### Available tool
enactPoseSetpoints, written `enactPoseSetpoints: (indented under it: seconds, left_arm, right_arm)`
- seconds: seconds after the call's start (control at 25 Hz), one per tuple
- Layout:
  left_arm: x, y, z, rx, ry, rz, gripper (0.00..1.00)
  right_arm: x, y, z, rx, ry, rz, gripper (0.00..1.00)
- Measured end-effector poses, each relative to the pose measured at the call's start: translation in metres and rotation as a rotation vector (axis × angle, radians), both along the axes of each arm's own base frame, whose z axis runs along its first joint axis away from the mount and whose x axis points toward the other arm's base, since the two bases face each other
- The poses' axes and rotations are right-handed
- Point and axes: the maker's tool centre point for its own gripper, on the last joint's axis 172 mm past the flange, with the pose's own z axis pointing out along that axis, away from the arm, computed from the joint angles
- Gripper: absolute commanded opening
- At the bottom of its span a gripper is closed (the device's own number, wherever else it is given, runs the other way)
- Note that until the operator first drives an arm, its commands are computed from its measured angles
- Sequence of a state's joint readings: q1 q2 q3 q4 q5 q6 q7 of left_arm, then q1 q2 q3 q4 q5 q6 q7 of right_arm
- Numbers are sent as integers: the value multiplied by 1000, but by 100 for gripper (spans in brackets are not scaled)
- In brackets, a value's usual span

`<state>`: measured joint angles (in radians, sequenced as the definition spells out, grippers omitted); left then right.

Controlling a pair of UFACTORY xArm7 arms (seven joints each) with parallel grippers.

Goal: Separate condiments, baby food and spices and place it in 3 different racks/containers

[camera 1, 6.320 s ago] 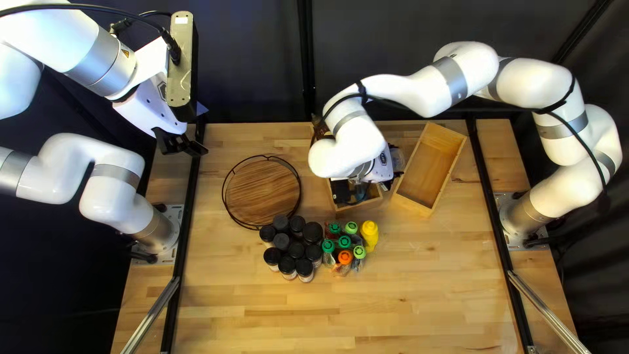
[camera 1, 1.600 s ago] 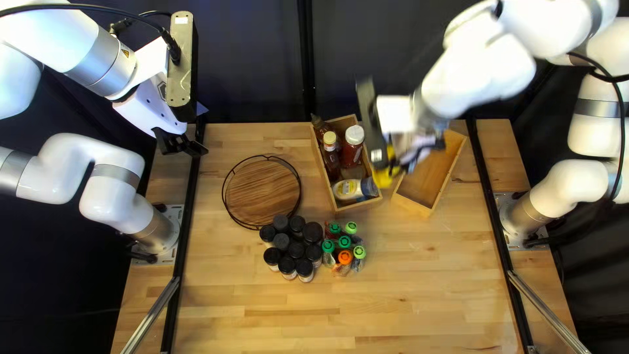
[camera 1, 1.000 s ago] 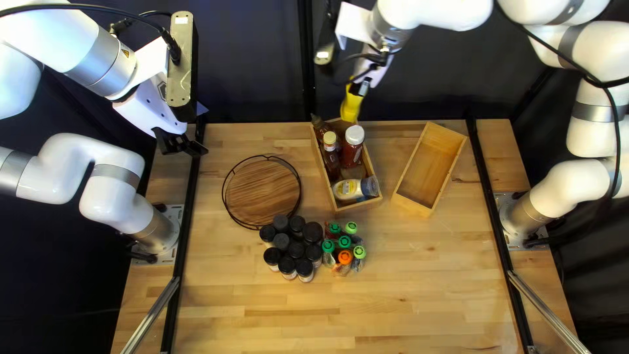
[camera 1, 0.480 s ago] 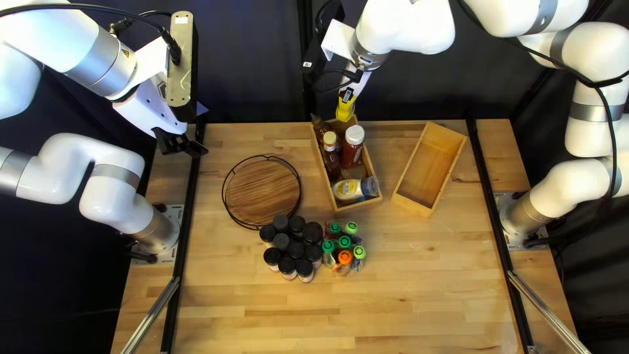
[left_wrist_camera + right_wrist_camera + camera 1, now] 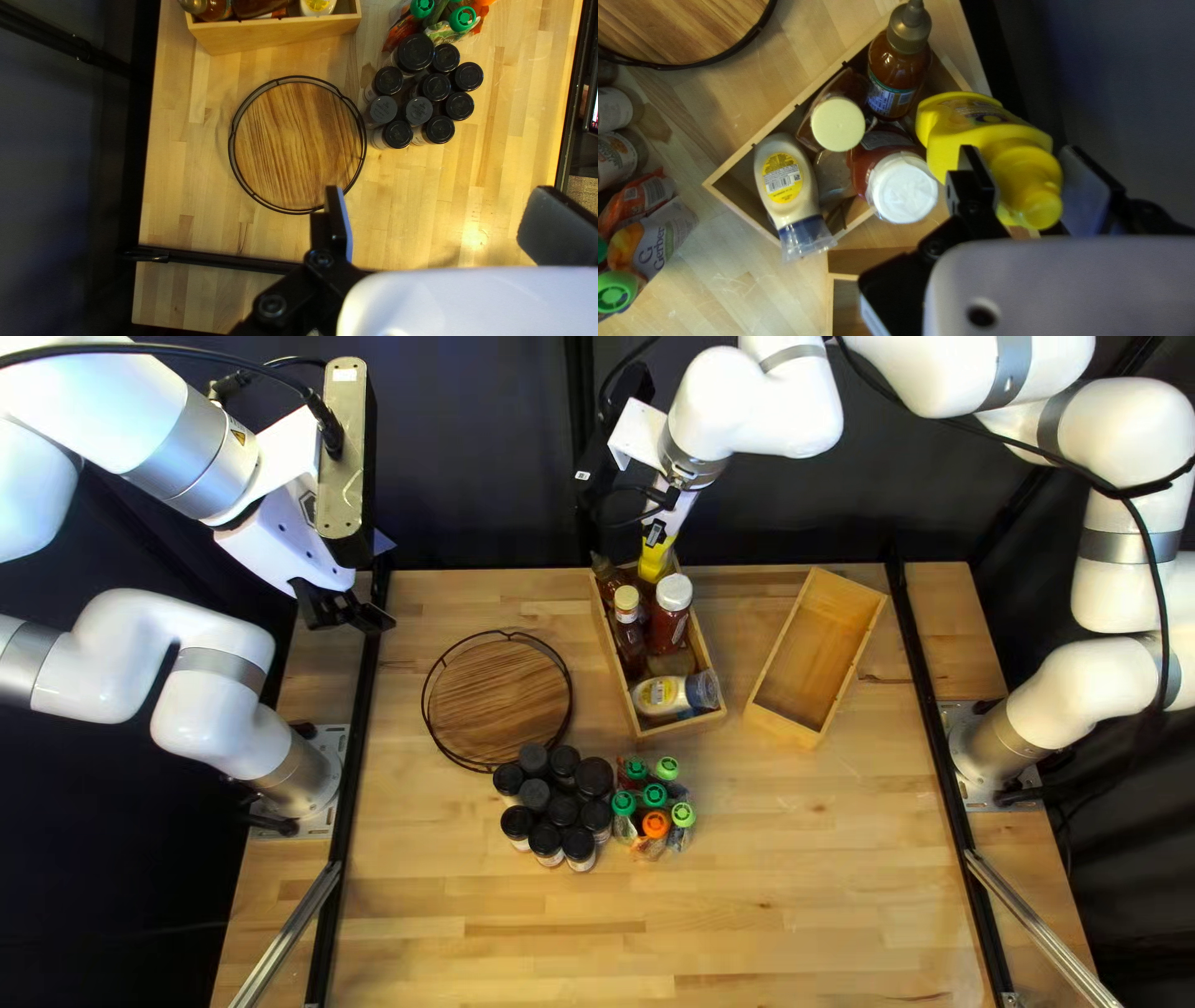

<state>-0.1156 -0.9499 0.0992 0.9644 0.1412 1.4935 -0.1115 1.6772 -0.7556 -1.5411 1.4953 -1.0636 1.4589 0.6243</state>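
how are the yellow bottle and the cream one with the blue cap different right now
The yellow bottle is yellow from body to cap, while the cream bottle has a pale body and a blue cap.
The yellow bottle is gripped by my right gripper; the cream bottle isn't held.
The yellow bottle stands roughly upright, whereas the cream bottle lies on its side in the wooden box.
Both are capped and carry labels.

bottles (image 5: 669, 631) in crate (image 5: 681, 724) | tray (image 5: 498, 703) left | bin (image 5: 812, 653) right | jars (image 5: 562, 810), pouches (image 5: 655, 797) before

Wooden table (image 5: 809, 871): two wooden boxes (image 5: 815, 653), round tray (image 5: 498, 697), black-capped jars (image 5: 562, 810) beside capped pouches (image 5: 655, 825).
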Motion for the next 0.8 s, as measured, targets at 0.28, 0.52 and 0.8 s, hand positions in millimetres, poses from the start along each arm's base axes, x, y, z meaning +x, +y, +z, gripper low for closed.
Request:
enactPoseSetpoints:
  seconds: [0.28,0.52,0.8]
  left_arm:
    - [0,0,0,0,0,0,100]
    - [0,0,0,0,0,0,100]
    - [0,0,0,0,0,0,100]
  right_arm:
    - [3,0,-17,10,14,-11,0]
    - [2,4,-24,21,31,-12,39]
    - [2,11,-19,43,37,22,100]
